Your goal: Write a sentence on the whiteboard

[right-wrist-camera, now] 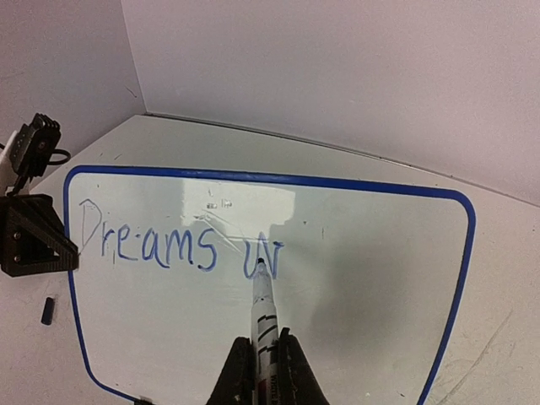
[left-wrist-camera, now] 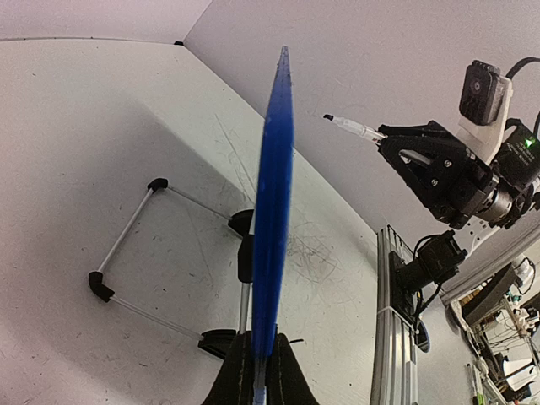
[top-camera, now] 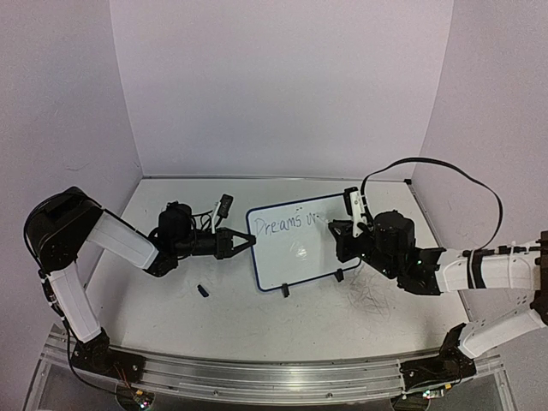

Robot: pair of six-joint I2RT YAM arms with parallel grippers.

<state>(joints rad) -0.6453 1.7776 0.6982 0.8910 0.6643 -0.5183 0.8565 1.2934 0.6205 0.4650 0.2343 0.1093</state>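
1. Whiteboard (top-camera: 300, 257) hold: we see the left gripper (top-camera: 248, 243) closed tight on the board's left rim. In the left wrist view the blue edge runs up from between its fingers.
2. We see the right gripper (right-wrist-camera: 257, 375) clamped shut on a marker (right-wrist-camera: 264, 312), whose tip is just off the board face near the last stroke.
3. The sentence (right-wrist-camera: 160, 245) so far reads "Dreams w" in blue on the upper line. We judge the task to be at an early stage, with most of the words not yet written.
4. The whiteboard stands tilted on the desk (top-camera: 171, 317), between the two arms, propped on a wire stand (left-wrist-camera: 126, 253) with black feet.
5. Handling, as we judge it: the board is light, thin and stiff, with a slick face. It could slide or tip under pen pressure, so the rim, away from the writing, is the place to hold it.
6. A small black cap (top-camera: 204, 292) lies on the desk near the board's lower left corner, not touching it.
7. We find no container in any view.
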